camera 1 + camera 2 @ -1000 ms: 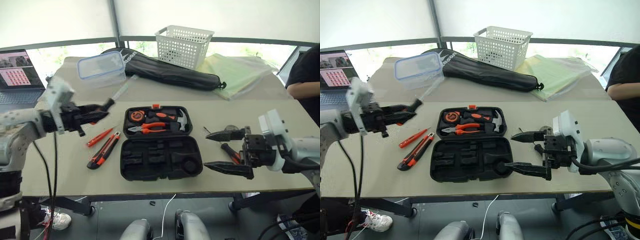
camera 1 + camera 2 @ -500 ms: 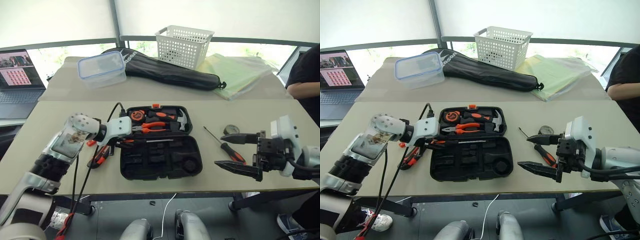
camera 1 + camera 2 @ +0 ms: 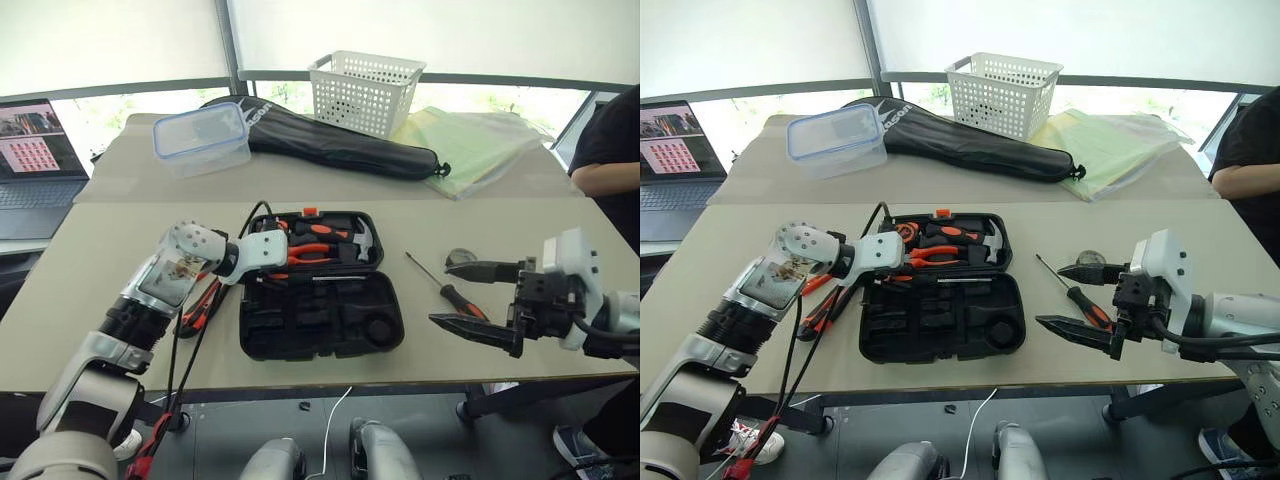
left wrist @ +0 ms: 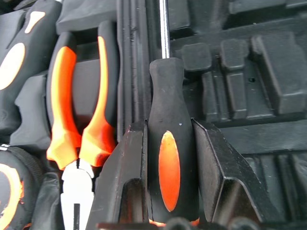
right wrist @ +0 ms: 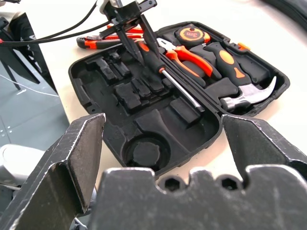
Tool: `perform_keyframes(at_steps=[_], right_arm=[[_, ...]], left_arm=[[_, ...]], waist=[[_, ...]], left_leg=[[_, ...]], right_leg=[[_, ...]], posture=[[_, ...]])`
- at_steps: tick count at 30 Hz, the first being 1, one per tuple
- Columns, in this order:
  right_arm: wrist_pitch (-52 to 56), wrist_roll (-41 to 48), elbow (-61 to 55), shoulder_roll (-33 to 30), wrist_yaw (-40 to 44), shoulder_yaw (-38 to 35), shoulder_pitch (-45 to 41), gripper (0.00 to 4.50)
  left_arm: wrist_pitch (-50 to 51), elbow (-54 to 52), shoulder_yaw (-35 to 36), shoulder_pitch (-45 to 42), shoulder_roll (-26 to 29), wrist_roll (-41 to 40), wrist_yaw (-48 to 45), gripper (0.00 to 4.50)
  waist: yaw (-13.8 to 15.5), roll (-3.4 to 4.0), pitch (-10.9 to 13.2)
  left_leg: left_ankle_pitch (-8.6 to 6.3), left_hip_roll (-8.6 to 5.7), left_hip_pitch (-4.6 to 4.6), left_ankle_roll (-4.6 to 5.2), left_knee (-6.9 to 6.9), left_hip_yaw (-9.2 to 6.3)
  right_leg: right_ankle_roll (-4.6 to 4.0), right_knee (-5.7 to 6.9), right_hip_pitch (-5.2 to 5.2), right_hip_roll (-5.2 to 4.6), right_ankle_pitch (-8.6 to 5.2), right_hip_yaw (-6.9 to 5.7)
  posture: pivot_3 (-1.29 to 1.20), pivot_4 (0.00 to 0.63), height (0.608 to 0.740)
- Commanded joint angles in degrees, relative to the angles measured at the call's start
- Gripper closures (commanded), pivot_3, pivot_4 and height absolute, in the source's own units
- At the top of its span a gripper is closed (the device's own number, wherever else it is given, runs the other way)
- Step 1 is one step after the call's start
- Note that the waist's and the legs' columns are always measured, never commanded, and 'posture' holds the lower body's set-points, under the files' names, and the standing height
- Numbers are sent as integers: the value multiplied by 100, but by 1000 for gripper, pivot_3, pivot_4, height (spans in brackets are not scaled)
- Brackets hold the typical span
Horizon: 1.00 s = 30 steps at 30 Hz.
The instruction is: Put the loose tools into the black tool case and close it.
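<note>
The black tool case lies open at the table's middle, with pliers, hammer and tape measure in its far half. My left gripper is shut on an orange-and-black screwdriver, holding it low over the case by the hinge, shaft pointing right. Left of the case, partly behind my left arm, lie the utility knife and the red tester screwdriver. Another screwdriver and the small tape roll lie right of the case. My right gripper hovers open beside them, holding nothing.
Along the back of the table are a clear lidded box, a long black bag, a white basket and yellow-green folders. A laptop stands at far left. A person's arm is at far right.
My left arm has swung in from the left and come down over the case hinge, carrying the screwdriver. The right gripper has stayed open in about the same place.
</note>
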Motion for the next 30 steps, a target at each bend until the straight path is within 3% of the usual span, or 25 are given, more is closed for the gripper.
perform_keyframes(at_steps=[1, 4, 6, 14, 19, 22, 30], right_arm=[[-112, -6, -83, 38, -64, 40, -126, 0], [-127, -38, -53, 66, -83, 98, -171, 0], [-125, -45, -45, 80, -101, 136, -221, 0], [-90, 23, -75, 102, -99, 111, -214, 0], [-77, 54, -90, 138, -127, 107, -225, 0], [-71, 52, -75, 154, -133, 114, -248, 0], [-102, -32, -47, 214, -175, 203, -266, 0]], left_arm=[[67, -252, 137, 49, 92, -65, -111, 3618], [132, -207, 147, 20, 49, 3, -52, 3618], [148, -114, 151, -33, 13, 49, 11, 2605], [456, -266, 323, -224, -39, -184, -72, 25], [333, -199, 255, -280, -93, -69, -47, 25], [289, 14, 280, -385, -299, -88, 40, 780], [-240, 637, 138, -469, -676, 211, 234, 3762]], waist=[[-5, 0, 0], [-3, 0, 0], [6, 0, 0], [30, 0, 0], [19, 0, 0], [21, 0, 0], [26, 0, 0]], left_leg=[[0, 0, 0, 0, 0, 0], [0, -1, -1, 1, 3, 0], [0, -2, -1, 1, 4, 0], [0, -2, -2, 2, 16, -1], [0, -1, -2, 2, 16, 0], [0, -2, -3, 2, 18, 0], [0, -2, -5, 3, 24, 0]], right_leg=[[0, 0, 0, 0, 0, 0], [0, 0, 0, 0, 0, -2], [1, 0, 0, 0, 1, -1], [3, 3, 3, 1, 2, -1], [3, 4, 3, 1, 2, -1], [3, 3, 2, 1, 2, -1], [4, 4, 3, 0, 3, -1]], posture=[[0, 150, 740], [0, 150, 740], [0, 150, 740], [0, 150, 740], [0, 150, 740], [0, 150, 740], [0, 150, 740]])
